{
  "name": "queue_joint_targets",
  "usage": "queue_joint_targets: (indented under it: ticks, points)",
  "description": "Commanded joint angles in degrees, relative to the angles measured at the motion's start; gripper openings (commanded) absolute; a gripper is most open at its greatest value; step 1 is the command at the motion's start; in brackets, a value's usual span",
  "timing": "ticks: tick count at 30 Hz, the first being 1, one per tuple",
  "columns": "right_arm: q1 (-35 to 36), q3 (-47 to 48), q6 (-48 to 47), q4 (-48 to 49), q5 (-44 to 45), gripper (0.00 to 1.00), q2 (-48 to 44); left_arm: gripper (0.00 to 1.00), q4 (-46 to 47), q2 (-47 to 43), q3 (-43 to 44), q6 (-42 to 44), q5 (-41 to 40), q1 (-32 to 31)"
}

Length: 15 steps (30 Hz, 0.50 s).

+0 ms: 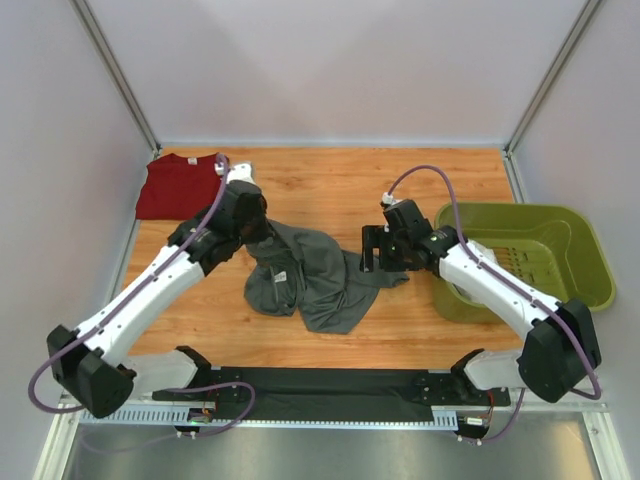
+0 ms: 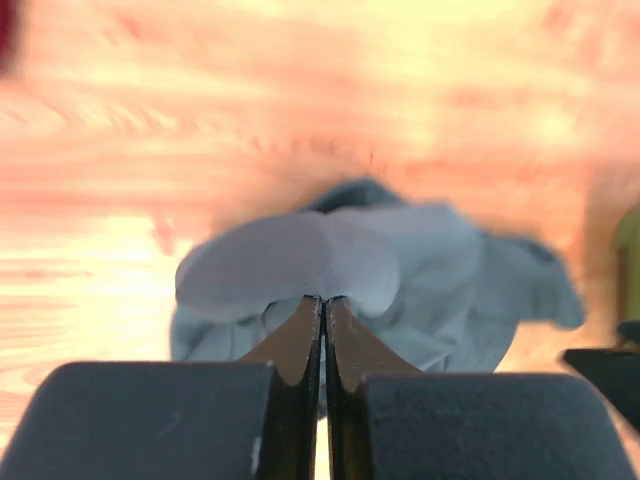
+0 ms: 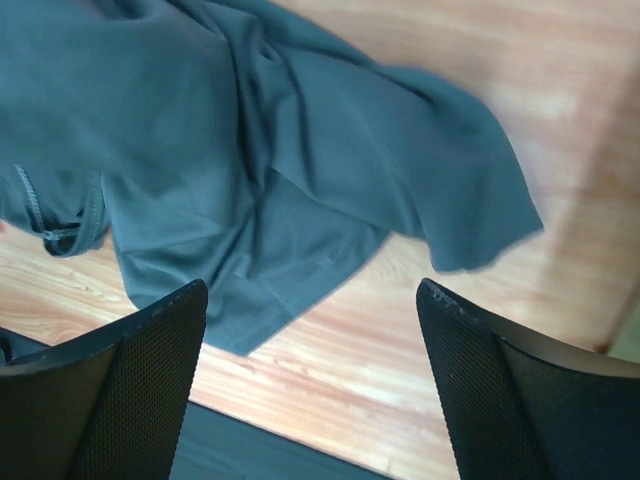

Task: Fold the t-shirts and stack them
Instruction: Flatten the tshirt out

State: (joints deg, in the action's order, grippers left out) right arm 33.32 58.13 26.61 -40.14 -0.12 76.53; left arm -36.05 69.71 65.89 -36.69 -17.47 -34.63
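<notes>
The dark grey t-shirt [image 1: 310, 280] lies crumpled in the middle of the wooden table, its small white neck label [image 1: 281, 277] showing. My left gripper [image 1: 255, 222] is shut on a bunched fold of it at its upper left; in the left wrist view the fingers [image 2: 300, 345] pinch the grey cloth [image 2: 330, 260]. My right gripper [image 1: 372, 250] is open and empty, just above the shirt's right edge; in the right wrist view the grey shirt [image 3: 250, 150] lies beyond the spread fingers [image 3: 140, 390]. The dark red t-shirt [image 1: 178, 185] lies folded at the far left corner.
An olive-green plastic basket [image 1: 575, 255] stands at the right edge of the table beside the right arm. A black mat strip [image 1: 320, 385] runs along the near edge between the arm bases. White walls enclose the table on three sides.
</notes>
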Motion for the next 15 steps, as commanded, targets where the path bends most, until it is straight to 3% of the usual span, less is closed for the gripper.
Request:
queue_joint_targets:
  ticks: [1,5,9,15]
  points:
    - [1.75,2.25,-5.42,9.28,0.02,0.87,0.54,0.00,-3.93,-3.79,4.24,1.36,-6.42,0.62]
    - [1.05,9.09,-1.49,-1.82,11.87,0.86,7.30,0.00,-7.98,-5.64,7.59,-1.72,-10.47,5.52]
    - [1.13,10.08,1.86,-6.71,13.57,0.79,10.92,0.00,-8.50,-7.57,6.36,-2.77,-11.88,8.87]
    - [1.04,8.23,7.48,-7.49,15.15,0.79,10.56,0.00,-10.79,-9.77,4.69,-2.16,-12.76,15.90]
